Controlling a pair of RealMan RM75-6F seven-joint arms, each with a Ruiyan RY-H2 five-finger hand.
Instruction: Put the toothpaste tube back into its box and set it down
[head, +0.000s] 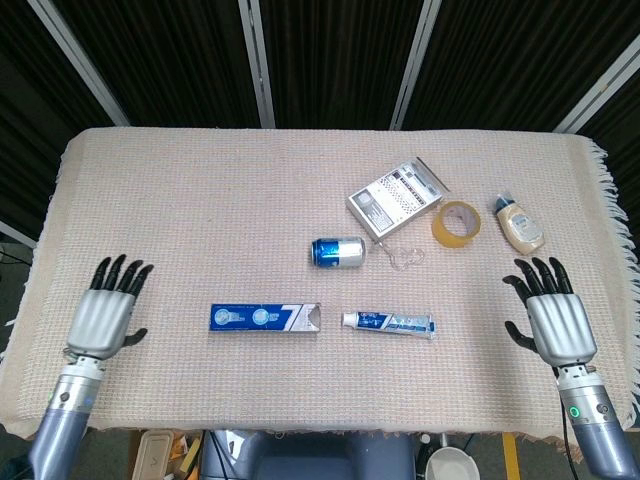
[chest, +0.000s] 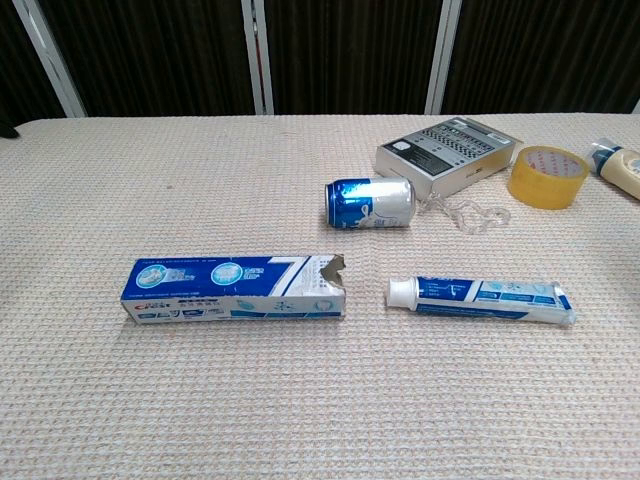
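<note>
The blue toothpaste box (head: 264, 318) (chest: 236, 289) lies flat near the table's front, its torn open end facing right. Just right of it lies the toothpaste tube (head: 389, 322) (chest: 481, 298), white cap pointing at the box's open end, a small gap between them. My left hand (head: 105, 310) hovers over the cloth at the front left, well left of the box, fingers spread and empty. At the front right, my right hand (head: 555, 316) is open and empty too, some way right of the tube. Only a fingertip of my left hand shows in the chest view.
A blue can (head: 337, 252) lies on its side behind the tube. Behind it sit a grey box (head: 396, 196), a clear plastic loop (head: 403, 257), a yellow tape roll (head: 457, 222) and a small bottle (head: 519, 223). A beige woven cloth (head: 200, 200) covers the table.
</note>
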